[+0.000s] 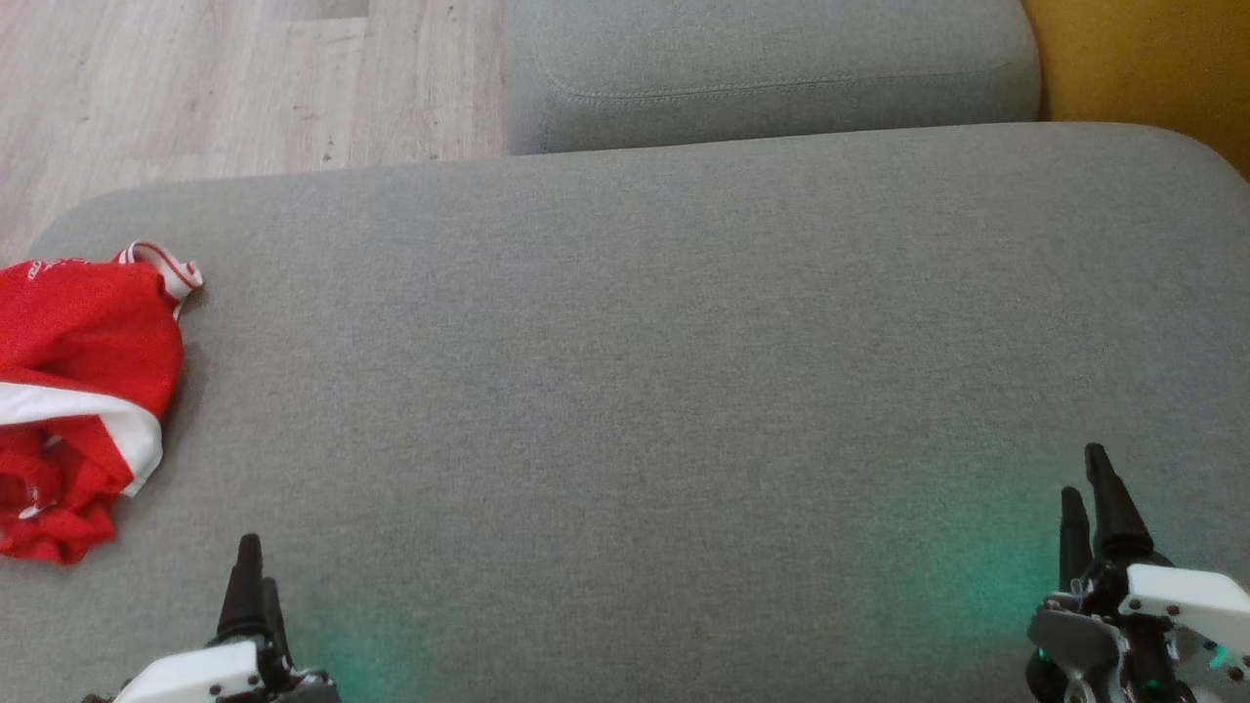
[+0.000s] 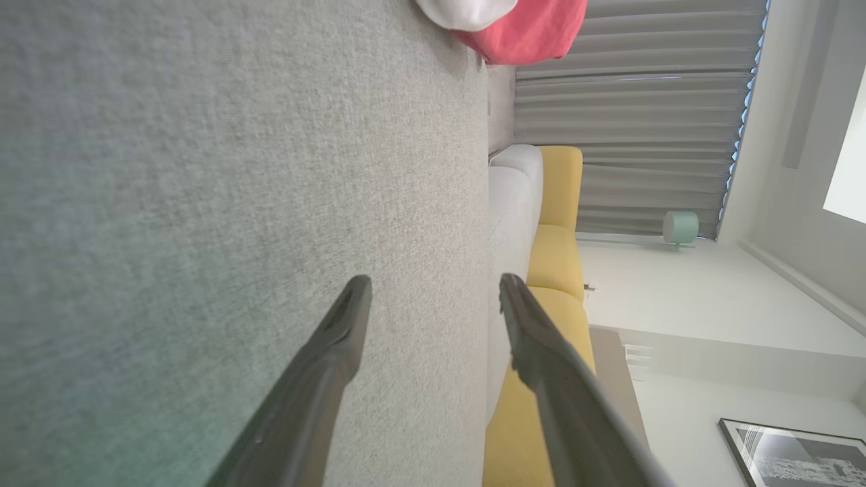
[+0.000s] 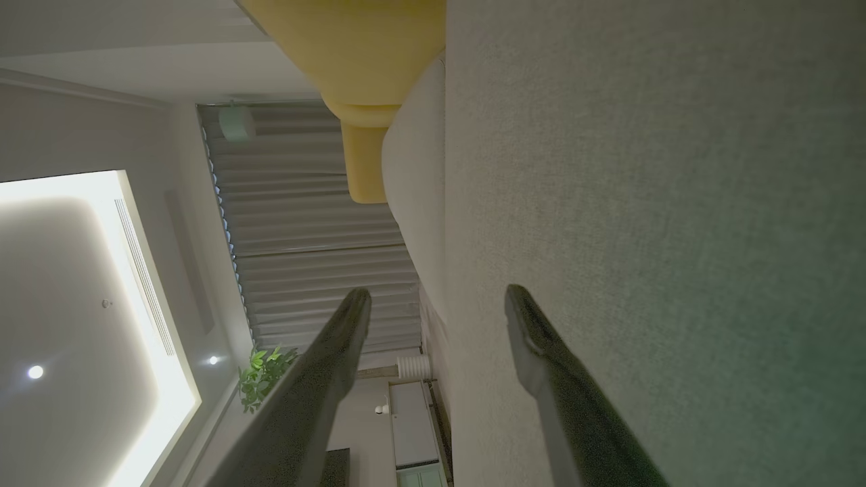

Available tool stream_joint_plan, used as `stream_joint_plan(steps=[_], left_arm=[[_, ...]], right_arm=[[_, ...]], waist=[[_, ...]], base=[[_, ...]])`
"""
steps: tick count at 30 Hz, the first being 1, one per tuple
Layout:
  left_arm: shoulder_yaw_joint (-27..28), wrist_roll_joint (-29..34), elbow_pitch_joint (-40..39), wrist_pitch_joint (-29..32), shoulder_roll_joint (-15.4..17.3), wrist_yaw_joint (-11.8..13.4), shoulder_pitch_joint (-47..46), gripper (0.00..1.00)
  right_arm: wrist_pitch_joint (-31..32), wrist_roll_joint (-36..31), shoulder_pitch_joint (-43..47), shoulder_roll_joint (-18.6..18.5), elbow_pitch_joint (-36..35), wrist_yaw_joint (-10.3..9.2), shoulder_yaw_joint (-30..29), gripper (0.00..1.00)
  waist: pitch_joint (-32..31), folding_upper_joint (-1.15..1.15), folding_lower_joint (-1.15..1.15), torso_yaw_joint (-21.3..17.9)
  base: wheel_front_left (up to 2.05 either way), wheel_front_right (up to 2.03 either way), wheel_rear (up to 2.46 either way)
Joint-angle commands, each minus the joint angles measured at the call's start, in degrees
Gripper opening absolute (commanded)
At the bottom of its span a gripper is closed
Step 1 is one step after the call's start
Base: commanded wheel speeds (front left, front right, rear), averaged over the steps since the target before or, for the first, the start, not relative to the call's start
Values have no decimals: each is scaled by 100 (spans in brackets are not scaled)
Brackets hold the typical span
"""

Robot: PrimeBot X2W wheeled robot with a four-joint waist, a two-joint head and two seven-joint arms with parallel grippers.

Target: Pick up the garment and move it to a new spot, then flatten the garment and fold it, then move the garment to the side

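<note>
Head view, crumpled red garment (image 1: 83, 391), white trim

Left pincer (image 1: 259, 564): two long, dark, tapering fingers (image 2: 338, 352) rising from a white shell (image 1: 195, 676).
Right pincer (image 1: 1084, 473): matching dark fingers; white cover (image 1: 1187, 596) dotted with small dark screws (image 1: 1175, 610).
Right wrist: grey metal bracket (image 1: 1074, 635), green indicator light (image 1: 1216, 659).

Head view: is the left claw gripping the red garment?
No, the garment lies crumpled on the grey cushion at the left edge, apart from the left claw, which stands open and empty.
</note>
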Motion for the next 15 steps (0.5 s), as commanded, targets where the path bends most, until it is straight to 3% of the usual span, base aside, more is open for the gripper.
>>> stream_joint_plan(steps=[1, 15], left_arm=[[-1, 68, -169, -44, 39, -3, -305, 100], [-235, 793, -44, -284, 248, -8, -598, 100]], right_arm=[[-52, -45, -295, -25, -208, 0, 53, 100], [-320, -602, -662, -147, -40, -1, 314, 100]], waist=[[4, 0, 0, -1], [70, 0, 0, 8]], base=[[0, 0, 0], [0, 0, 0]])
